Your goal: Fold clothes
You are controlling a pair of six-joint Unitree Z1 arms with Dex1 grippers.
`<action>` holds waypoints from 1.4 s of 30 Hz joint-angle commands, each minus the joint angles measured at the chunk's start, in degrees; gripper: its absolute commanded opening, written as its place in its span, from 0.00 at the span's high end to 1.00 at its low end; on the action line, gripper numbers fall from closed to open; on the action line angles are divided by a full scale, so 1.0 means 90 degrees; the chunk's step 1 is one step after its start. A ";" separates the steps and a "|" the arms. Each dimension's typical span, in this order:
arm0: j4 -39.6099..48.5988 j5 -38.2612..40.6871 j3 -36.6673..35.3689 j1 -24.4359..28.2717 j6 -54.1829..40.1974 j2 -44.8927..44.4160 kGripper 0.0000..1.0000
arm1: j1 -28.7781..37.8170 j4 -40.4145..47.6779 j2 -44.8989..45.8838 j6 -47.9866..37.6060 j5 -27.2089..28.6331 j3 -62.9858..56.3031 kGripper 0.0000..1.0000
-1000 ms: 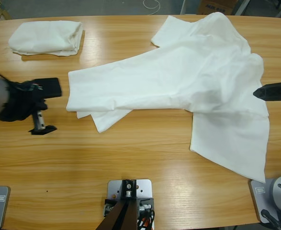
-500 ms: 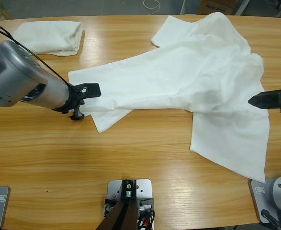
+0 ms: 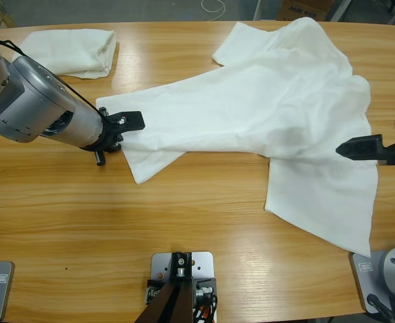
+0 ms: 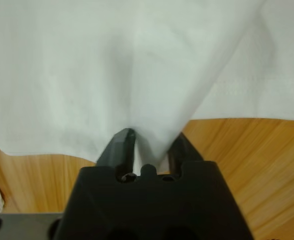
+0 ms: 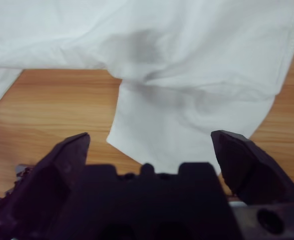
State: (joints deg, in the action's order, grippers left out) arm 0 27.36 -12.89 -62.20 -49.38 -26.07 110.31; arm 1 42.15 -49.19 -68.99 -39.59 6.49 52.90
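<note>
The left gripper has come in from the left and now pinches the shirt at its left hem, fingers closed on cloth. The right gripper hovers wide open over the shirt's right side, which lies spread across the bench. A folded shirt waits at the far left.

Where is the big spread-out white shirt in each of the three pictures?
High view: the spread-out shirt covers the table's middle and right.
Left wrist view: it fills the top, pinched in the left pincer.
Right wrist view: it fills the top.
Shared landmark: the wooden table.
</note>
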 commanded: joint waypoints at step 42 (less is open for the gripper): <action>0.0472 0.1708 -0.0353 0.0430 0.0803 -0.1419 1.00 | 0.0082 0.1040 -0.0626 -0.0173 -0.0506 -0.0868 0.03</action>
State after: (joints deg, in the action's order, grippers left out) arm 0 27.37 -5.39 -63.40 -46.13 -25.06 103.09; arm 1 42.16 -41.31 -72.59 -39.87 2.82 47.66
